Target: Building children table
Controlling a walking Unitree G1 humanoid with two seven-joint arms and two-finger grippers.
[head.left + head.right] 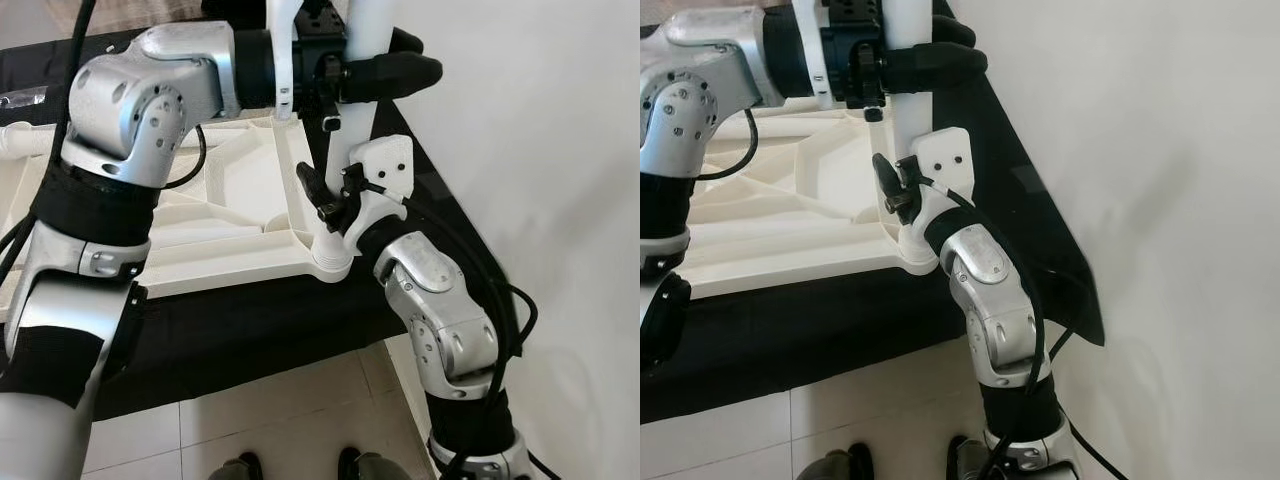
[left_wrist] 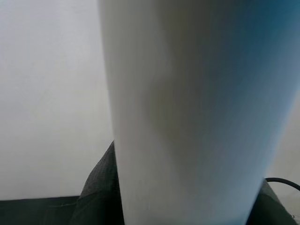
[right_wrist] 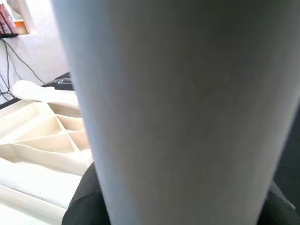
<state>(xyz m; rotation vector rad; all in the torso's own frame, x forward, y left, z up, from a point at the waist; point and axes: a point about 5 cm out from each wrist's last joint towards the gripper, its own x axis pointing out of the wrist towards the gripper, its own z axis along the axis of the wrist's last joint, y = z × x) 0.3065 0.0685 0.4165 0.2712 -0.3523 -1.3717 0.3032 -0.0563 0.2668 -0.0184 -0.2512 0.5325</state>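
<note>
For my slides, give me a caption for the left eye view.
Both grippers, left and right, hold a white table leg upright in the upturned tabletop's corner socket.

black-draped surface [image 1: 250, 330], white ribbed tabletop [image 1: 225, 215] lying upside down on it, tiled floor [image 1: 260, 420] below

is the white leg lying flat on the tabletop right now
No, the white leg stands upright in the corner socket of the upturned tabletop, with the left gripper and right gripper on it.
</note>
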